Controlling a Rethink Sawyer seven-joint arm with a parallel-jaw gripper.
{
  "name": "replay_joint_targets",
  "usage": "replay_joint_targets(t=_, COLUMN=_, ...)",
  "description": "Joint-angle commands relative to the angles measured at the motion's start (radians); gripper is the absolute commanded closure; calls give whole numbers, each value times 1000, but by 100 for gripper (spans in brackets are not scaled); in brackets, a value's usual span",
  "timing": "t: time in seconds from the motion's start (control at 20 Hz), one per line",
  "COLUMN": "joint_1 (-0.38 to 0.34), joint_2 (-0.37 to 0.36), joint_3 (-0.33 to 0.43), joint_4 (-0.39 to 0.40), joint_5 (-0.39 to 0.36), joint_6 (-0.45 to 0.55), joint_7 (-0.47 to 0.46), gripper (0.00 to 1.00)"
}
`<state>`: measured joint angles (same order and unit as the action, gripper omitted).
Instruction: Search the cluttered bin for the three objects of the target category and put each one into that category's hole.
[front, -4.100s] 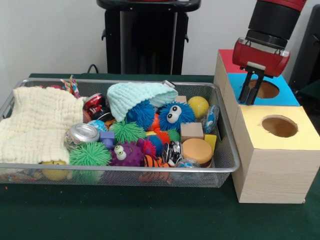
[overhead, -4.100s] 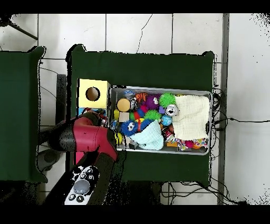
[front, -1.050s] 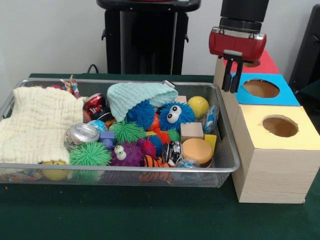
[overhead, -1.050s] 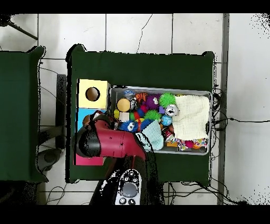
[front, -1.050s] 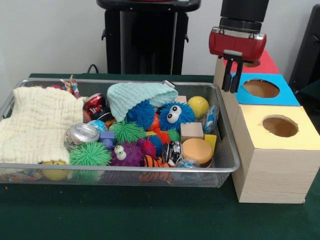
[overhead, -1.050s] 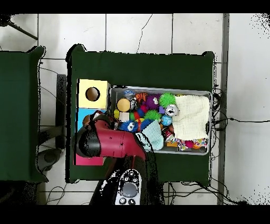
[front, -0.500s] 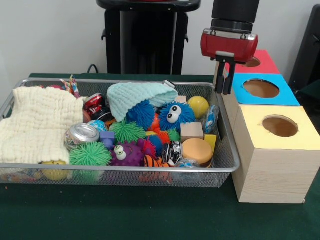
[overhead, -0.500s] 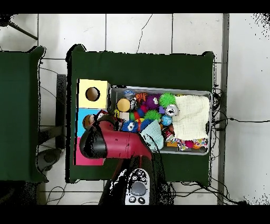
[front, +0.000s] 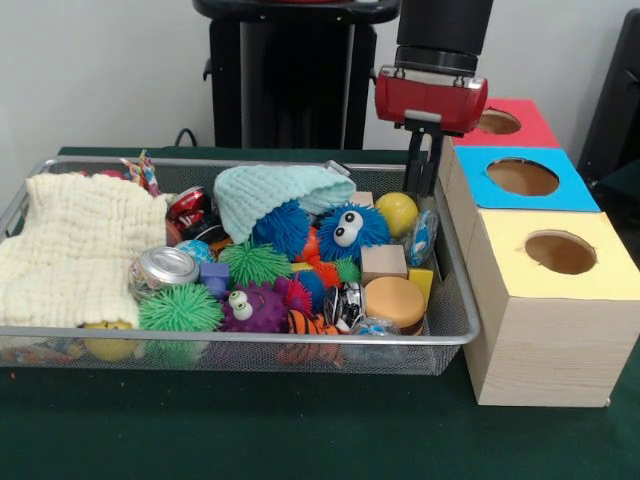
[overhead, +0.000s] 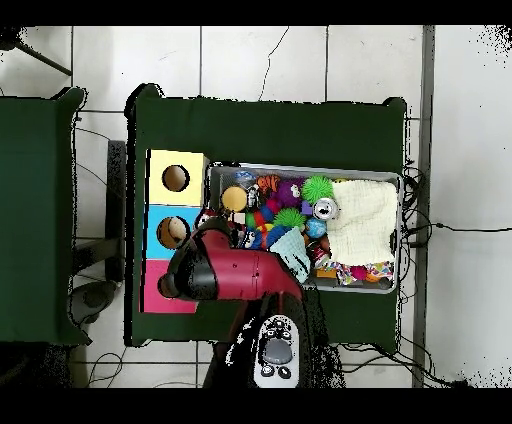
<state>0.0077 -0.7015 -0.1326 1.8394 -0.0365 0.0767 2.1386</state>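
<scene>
Our gripper (front: 424, 180), fingers pressed together and carrying nothing, has swung off the blue hole (front: 521, 177) and now hangs over the wire bin's (front: 455, 335) corner nearest that hole, beside the yellow ball (front: 397, 212). We judge another search begins; target category unclear.

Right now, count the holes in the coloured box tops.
3, in a row beside the bin: one in the red top farthest back, one in the blue top, one in the yellow top nearest the camera.
</scene>
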Motion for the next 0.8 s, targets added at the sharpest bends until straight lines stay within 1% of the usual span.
replay_joint_targets(t=0.05, joint_1=18, joint_2=53, joint_3=33, joint_4=32, joint_5=-34, joint_6=-26, joint_7=99, gripper=100)
replay_joint_targets(t=0.2, joint_1=181, joint_2=118, joint_3=-137, joint_4=-13, joint_5=46, joint_6=-45, joint_7=187, gripper=100)
replay_joint_targets(t=0.3, joint_1=241, joint_2=160, joint_3=-201, joint_4=-35, joint_5=76, joint_6=-41, joint_7=210, gripper=100)
replay_joint_targets(t=0.55, joint_1=271, joint_2=244, joint_3=-248, joint_4=-42, joint_5=107, joint_6=-111, joint_7=210, gripper=100)
replay_joint_targets(t=0.65, joint_1=284, joint_2=278, joint_3=-274, joint_4=-50, joint_5=121, joint_6=-123, joint_7=211, gripper=100)
replay_joint_targets(t=0.8, joint_1=286, joint_2=320, joint_3=-286, joint_4=-59, joint_5=147, joint_6=-146, joint_7=212, gripper=100)
